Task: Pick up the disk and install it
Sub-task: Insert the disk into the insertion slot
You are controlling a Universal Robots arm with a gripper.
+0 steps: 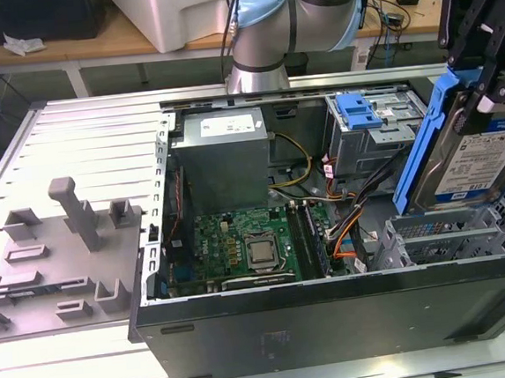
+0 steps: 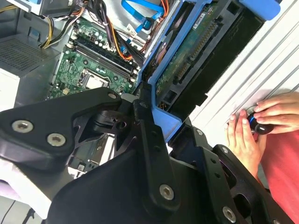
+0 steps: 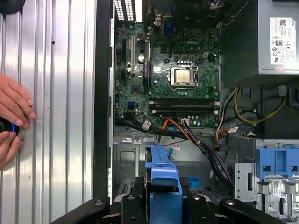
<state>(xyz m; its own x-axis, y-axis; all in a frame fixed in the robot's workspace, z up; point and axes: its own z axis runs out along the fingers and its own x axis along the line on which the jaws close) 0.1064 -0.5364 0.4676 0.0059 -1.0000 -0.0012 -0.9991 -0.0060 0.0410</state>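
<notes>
Robot claw point(image 1: 484, 89) pinches silver rectangular hard drive point(image 1: 487, 164) in blue plastic frame above grey metal cage point(image 1: 451, 235); not yet installed

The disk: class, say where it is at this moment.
At the exterior view's right edge, the disk is held tilted in the gripper, above the metal drive cage inside the open computer case.

1. Disk point(image 1: 484, 155): bare silver metal body, glossy paper label; its carrier frame point(image 1: 425, 143) is smooth blue plastic.
2. Gripper point(image 1: 489, 89): black links, satin finish, bright metal screws.
3. Computer case point(image 1: 335, 323): matt black painted sheet metal.
4. Drive cage point(image 1: 442, 234): bare perforated sheet metal, dull.
5. Table point(image 1: 97, 132): ribbed silver metal, soft sheen.
6. Fixture block point(image 1: 63, 250): matt grey plastic.
7. Circuit board point(image 1: 240, 243): green, semi-gloss.
</notes>
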